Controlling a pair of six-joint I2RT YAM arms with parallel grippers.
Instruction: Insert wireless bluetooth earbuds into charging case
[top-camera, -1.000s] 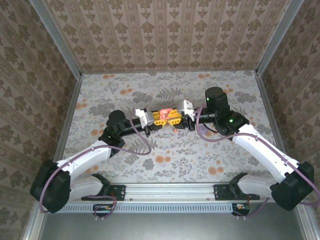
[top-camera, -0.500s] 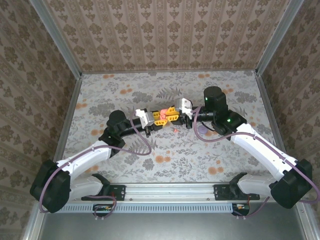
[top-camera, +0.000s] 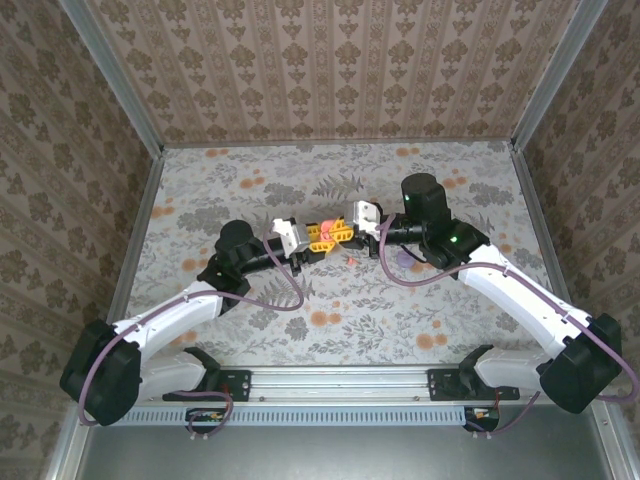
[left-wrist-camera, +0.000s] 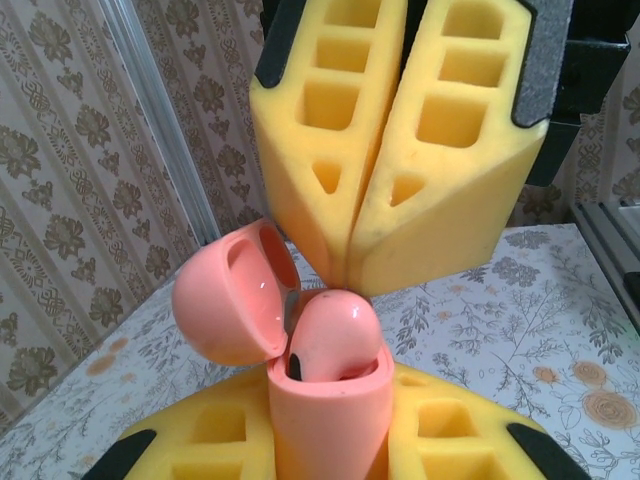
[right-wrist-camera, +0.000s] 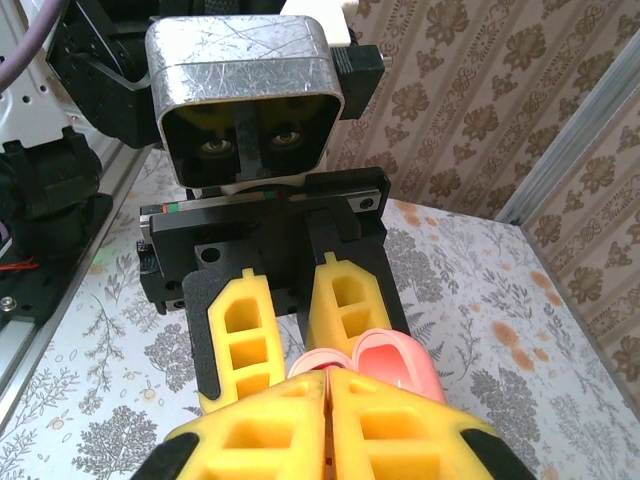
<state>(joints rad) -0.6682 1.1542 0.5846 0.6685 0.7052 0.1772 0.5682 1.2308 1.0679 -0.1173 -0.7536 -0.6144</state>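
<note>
Floral-print cloth (top-camera: 380, 310) covers your table, with damask wallpaper on the walls (top-camera: 330, 70) around it and aluminium posts (top-camera: 120, 90) at the corners. Seen from above, both your arms meet just to 12 o'clock of the table's centre: the left arm reaches in from 8 o'clock, the right from 4 o'clock.

Your left gripper (left-wrist-camera: 330, 432) is clenched on the small coral-pink rounded plastic charging case (left-wrist-camera: 330, 400). In the left wrist view its yellow cut-out fingers (left-wrist-camera: 200, 440) press the case body from 9 and 3 o'clock. The case stands upright with its hinged lid (left-wrist-camera: 232, 305) swung open toward 10 o'clock. One tiny glossy coral-pink earbud (left-wrist-camera: 335, 335) sits in the case's mouth, its rounded top rising above the rim.

Your right gripper (left-wrist-camera: 352, 265) comes in from 12 o'clock with its two yellow fingers pressed flat together, grasping nothing. Their joined tips are just behind the earbud and the lid; you cannot tell whether they touch.

From above, a small coral speck (top-camera: 352, 259) lies on the cloth at 5 o'clock of the grippers, too small to tell whether it is the other earbud or a print
</note>
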